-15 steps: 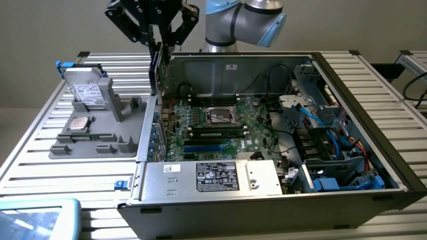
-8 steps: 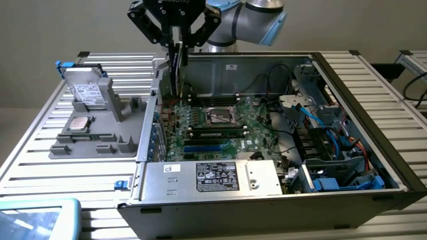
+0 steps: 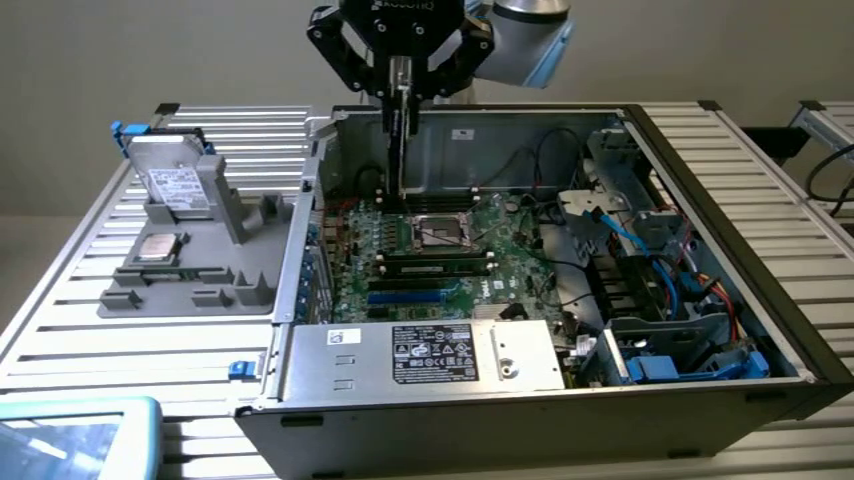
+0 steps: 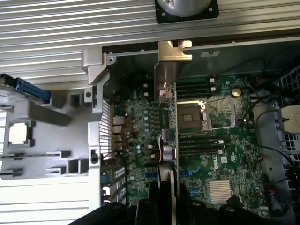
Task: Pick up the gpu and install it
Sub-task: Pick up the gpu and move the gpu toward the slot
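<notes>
The gpu (image 3: pixel 398 140) hangs edge-on and upright from my gripper (image 3: pixel 400 78), which is shut on its upper edge. It is above the motherboard (image 3: pixel 454 262) inside the open computer case (image 3: pixel 694 150), close to the case's rear wall. The card's lower end is level with the area just beside the CPU socket (image 3: pixel 441 232); I cannot tell whether it touches the board. In the wrist view the gpu (image 4: pixel 171 117) runs as a thin line away from my gripper (image 4: pixel 169 206). Its silver end bracket (image 4: pixel 174 50) is at the far end, by the case's rear wall.
A grey fixture tray (image 3: pixel 200 290) sits on the slatted table at the exterior view's left, holding a silver white-labelled drive (image 3: pixel 178 185) and a small square CPU chip (image 3: pixel 160 247). The power supply (image 3: pixel 441 355) and blue drive cage (image 3: pixel 681 350) fill the case's near side. Cables lie at its right.
</notes>
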Robot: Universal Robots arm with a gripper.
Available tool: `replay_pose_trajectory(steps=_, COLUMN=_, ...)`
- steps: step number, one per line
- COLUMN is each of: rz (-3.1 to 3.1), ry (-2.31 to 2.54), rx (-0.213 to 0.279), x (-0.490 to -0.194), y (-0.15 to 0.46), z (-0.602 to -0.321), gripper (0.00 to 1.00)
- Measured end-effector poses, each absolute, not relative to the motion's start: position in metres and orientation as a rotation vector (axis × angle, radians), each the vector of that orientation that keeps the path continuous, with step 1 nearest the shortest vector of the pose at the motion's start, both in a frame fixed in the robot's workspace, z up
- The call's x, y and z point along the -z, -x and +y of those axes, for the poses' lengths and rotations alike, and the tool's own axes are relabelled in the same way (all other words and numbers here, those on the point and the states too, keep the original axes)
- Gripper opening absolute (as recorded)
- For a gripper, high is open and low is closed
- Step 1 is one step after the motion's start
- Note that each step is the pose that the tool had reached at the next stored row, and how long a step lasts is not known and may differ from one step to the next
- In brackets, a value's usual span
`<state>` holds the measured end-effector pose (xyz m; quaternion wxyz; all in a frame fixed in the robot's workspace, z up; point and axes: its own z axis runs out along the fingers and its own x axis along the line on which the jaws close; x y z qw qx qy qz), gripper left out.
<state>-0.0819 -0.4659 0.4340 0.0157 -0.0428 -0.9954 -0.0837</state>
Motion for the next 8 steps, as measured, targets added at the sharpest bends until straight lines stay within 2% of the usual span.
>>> replay_pose_trajectory(steps=8, rz=-3.096, ry=0.133, rx=0.260, x=-0.433, y=0.046, z=-0.473, gripper=0.27)
